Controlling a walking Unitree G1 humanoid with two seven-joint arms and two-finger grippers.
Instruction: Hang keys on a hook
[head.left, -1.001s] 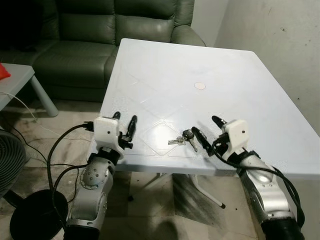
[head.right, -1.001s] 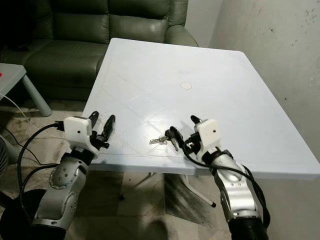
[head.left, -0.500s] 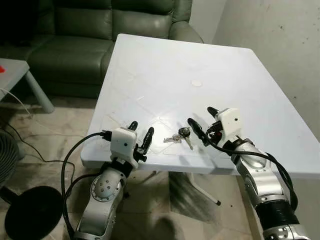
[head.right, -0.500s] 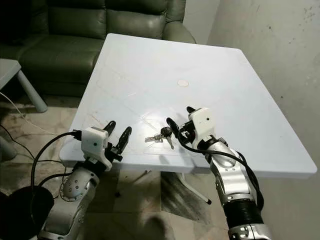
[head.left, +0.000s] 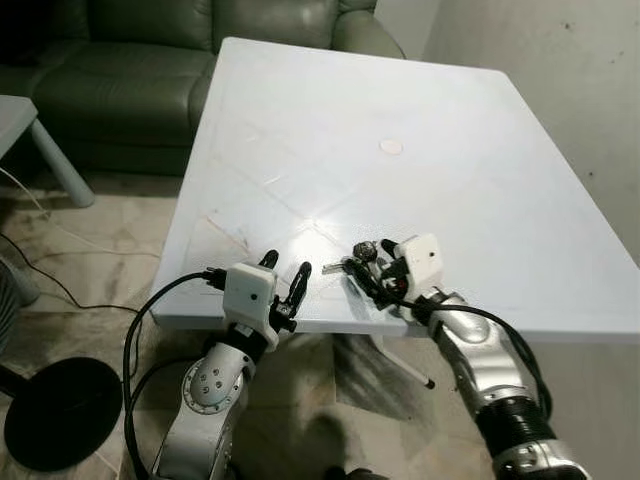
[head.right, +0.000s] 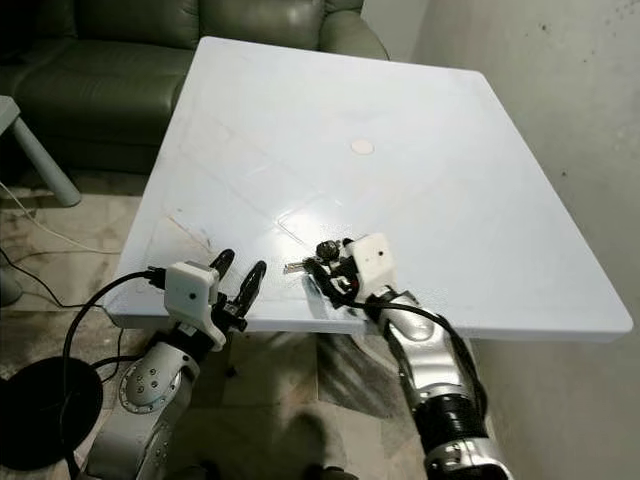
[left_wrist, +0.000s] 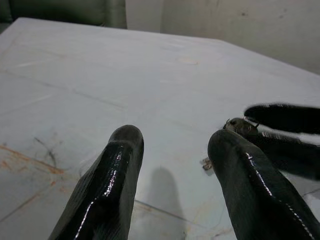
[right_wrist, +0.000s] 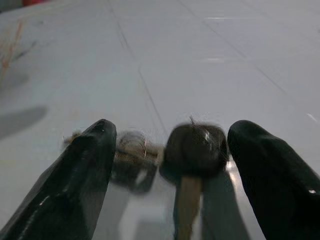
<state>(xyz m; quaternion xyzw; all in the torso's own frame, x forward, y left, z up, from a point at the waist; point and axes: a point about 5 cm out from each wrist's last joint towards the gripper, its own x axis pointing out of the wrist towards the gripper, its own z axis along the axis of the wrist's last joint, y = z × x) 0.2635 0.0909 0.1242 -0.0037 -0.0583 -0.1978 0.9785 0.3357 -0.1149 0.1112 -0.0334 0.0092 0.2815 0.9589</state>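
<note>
In the left eye view, the keys (head.left: 358, 262) lie near the front edge of the white bench (head.left: 470, 190), with the right claw (head.left: 372, 275) spread around them and the left claw (head.left: 284, 278) spread at the edge. The left wrist view shows its fingers (left_wrist: 107, 185) apart. The right wrist view shows the keys (right_wrist: 192, 150) between parted fingers (right_wrist: 75, 180), not pinched.

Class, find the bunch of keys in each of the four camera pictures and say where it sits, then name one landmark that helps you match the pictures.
Left eye view: keys near the table's front edge, at the right claw.
Right eye view: keys near the front edge, ahead of the right claw.
Left wrist view: keys beyond the left claw's fingers, against the right claw's fingers.
Right wrist view: keys between the open fingers.
Shared landmark: the white table.
</note>
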